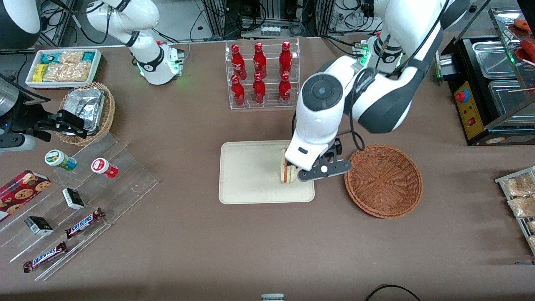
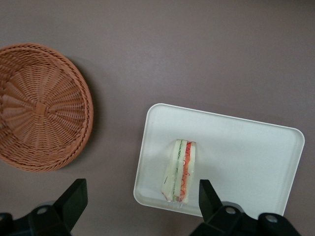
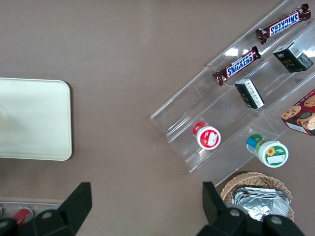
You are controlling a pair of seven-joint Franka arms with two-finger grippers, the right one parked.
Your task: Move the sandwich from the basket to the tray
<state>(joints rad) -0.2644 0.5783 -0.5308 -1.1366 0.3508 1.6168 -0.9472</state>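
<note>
With the small triangular white-bread sandwich (image 2: 180, 171) standing on edge on the flat cream rectangular tray (image 2: 246, 147), near its basket-side edge, my gripper (image 2: 142, 196) hangs above it, fingers spread wide, holding nothing. I judge a straight lift best, so neither finger tips it. One sandwich, one tray, one empty round reddish-brown wicker basket (image 1: 383, 180).

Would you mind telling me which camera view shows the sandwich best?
The left wrist view: the sandwich lies unobstructed on the tray, with the open gripper above it. The front view partly hides it; the right wrist view misses it.
</note>
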